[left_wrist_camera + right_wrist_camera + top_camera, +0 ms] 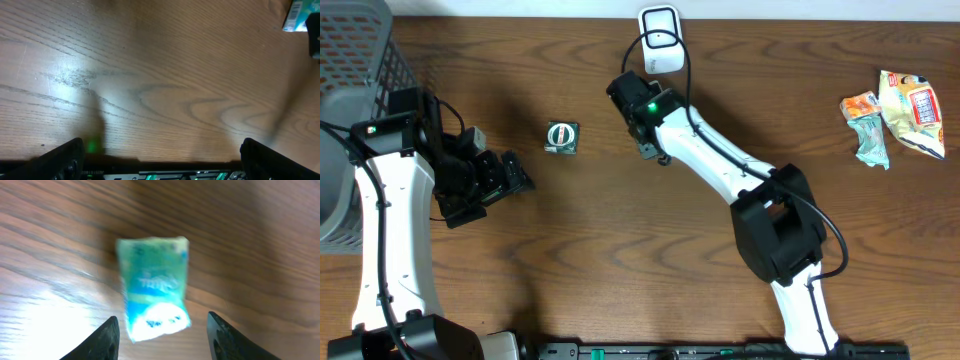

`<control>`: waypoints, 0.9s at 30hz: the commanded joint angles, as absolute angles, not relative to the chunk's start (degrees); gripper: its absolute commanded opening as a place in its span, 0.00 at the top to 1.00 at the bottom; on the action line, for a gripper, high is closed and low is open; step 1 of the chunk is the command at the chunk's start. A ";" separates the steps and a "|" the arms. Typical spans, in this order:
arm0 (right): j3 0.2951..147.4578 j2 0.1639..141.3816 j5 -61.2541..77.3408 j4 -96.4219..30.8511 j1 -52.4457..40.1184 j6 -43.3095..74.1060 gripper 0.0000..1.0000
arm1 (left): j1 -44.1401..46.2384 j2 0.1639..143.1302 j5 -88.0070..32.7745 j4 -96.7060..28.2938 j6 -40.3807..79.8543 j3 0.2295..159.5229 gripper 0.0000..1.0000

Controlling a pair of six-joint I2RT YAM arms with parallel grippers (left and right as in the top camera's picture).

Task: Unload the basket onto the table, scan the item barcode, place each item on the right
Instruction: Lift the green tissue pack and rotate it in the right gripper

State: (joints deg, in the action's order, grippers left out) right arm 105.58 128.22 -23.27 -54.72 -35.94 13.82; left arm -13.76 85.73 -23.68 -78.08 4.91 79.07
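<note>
The item, a small green-and-teal packet, lies flat on the wooden table near the middle. In the right wrist view the packet is blurred; it sits on the wood just ahead of my right gripper, whose fingers are open and apart from it. From overhead, my right gripper hangs over the packet. My left gripper is wide open lower left of the packet with nothing in it. Only bare wood lies beyond my left gripper, and the packet's edge shows top right.
A white barcode scanner stands at the back edge, behind my right arm. Several snack packets lie at the far right. A grey mesh basket fills the back left corner.
</note>
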 commanded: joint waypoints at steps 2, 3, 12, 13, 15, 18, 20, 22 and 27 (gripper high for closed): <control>105.73 127.00 -16.32 -55.81 -30.46 12.73 0.50 | -13.67 85.71 -23.55 -78.32 5.19 79.18 0.02; 105.73 127.00 -10.68 -55.77 -29.06 11.42 0.50 | -13.67 85.71 -23.55 -78.32 5.19 79.18 0.02; 105.47 128.35 23.75 -49.47 -18.35 1.74 0.48 | -13.69 85.71 -23.55 -78.32 5.21 79.18 0.02; 105.34 128.99 28.03 -48.47 -17.43 1.56 0.48 | -13.67 85.71 -23.55 -78.32 5.19 79.18 0.02; 105.25 129.86 30.98 -47.92 -16.62 1.58 0.48 | -13.67 85.71 -23.55 -78.32 5.21 79.18 0.02; 105.19 131.66 31.22 -48.25 -16.62 1.61 0.52 | -13.69 85.71 -23.55 -78.32 5.21 79.18 0.02; 105.19 132.92 30.68 -48.47 -16.93 1.61 0.56 | -13.67 85.71 -23.55 -78.32 5.19 79.18 0.02; 105.19 134.10 29.12 -48.77 -16.95 1.67 0.58 | -13.67 85.71 -23.55 -78.32 5.19 79.18 0.02; 105.08 136.46 26.09 -49.08 -16.84 3.36 0.58 | -13.67 85.71 -23.55 -78.32 5.21 79.18 0.02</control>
State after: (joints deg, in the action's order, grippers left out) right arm 105.45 134.87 27.79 -48.75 -16.62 2.74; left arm -13.76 85.73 -23.68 -78.11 4.91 79.09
